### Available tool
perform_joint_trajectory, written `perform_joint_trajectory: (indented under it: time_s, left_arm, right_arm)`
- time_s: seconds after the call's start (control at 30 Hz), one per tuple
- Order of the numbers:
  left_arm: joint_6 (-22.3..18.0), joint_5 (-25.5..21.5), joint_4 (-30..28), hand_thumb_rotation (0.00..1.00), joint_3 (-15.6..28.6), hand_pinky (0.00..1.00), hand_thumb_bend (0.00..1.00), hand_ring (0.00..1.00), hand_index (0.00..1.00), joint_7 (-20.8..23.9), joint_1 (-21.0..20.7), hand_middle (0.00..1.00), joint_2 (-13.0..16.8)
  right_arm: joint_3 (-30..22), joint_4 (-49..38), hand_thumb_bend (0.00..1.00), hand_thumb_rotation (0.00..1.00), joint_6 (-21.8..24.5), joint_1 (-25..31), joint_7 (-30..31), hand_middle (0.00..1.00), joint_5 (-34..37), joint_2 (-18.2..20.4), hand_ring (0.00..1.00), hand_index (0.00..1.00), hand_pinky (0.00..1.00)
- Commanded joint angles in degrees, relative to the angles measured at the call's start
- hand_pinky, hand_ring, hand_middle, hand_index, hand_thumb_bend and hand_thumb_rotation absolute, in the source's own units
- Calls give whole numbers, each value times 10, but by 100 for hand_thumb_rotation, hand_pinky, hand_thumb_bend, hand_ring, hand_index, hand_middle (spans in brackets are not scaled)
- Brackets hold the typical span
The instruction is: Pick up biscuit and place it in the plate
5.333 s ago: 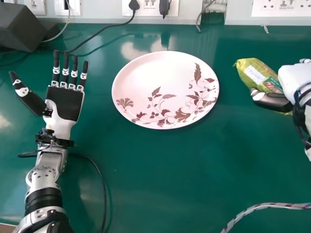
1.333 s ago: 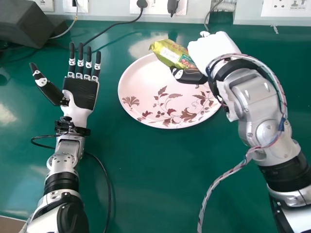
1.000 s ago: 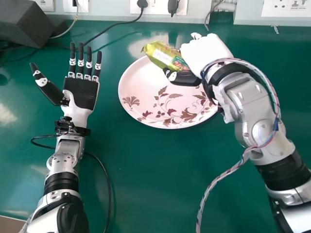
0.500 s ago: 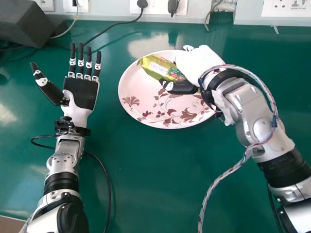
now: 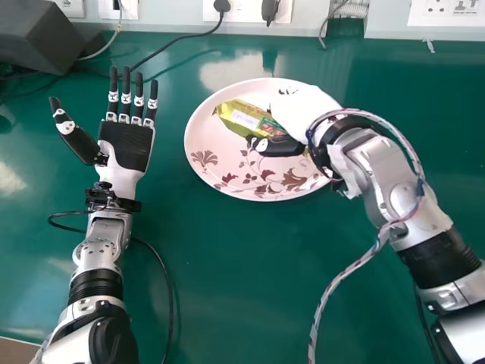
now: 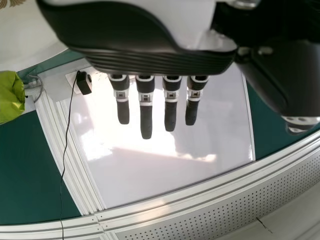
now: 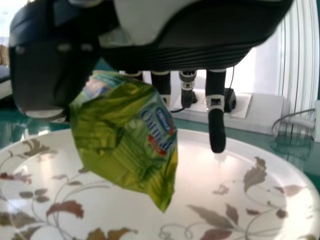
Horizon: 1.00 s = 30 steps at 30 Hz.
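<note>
Over the plate [image 5: 220, 163], in the head view, my right hand [image 5: 301, 111] holds the green and yellow biscuit packet [image 5: 246, 117] between thumb and fingers. In the right wrist view the packet [image 7: 132, 135] hangs tilted from my right hand [image 7: 165, 82], above the floral plate [image 7: 200, 200]; whether it touches the plate I cannot tell. My left hand [image 5: 125, 152] is palm up at the left, its fingers straight; they also show in the left wrist view, on the left hand [image 6: 146, 107]. Part of the green packet [image 6: 10, 95] appears there too.
A dark box [image 5: 39, 34] stands at the back left of the green table [image 5: 227, 280]. Black cables and plugs run along the wall sockets [image 5: 241, 9] behind. A braided cable [image 5: 333, 292] hangs from the right arm.
My right arm came in from the right with the packet and reached over the plate. Lately it has moved a little left and nearer. The left hand has kept its pose.
</note>
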Motion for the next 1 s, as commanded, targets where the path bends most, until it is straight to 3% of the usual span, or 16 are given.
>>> perform_joint_trajectory:
  time_s: [0.0,0.97]
  left_arm:
    - [2,11,34,16,1,86,90,80,92,1,59,90,-30]
    - [16,9,26,8,-2,86,85,80,98,-7,65,89,-27]
  right_arm:
    - [7,7,47,0,-3,-16,-7,46,8,0,42,56,33]
    - [53,96,47,0,-19,-15,-45,46,33,3,42,54,34]
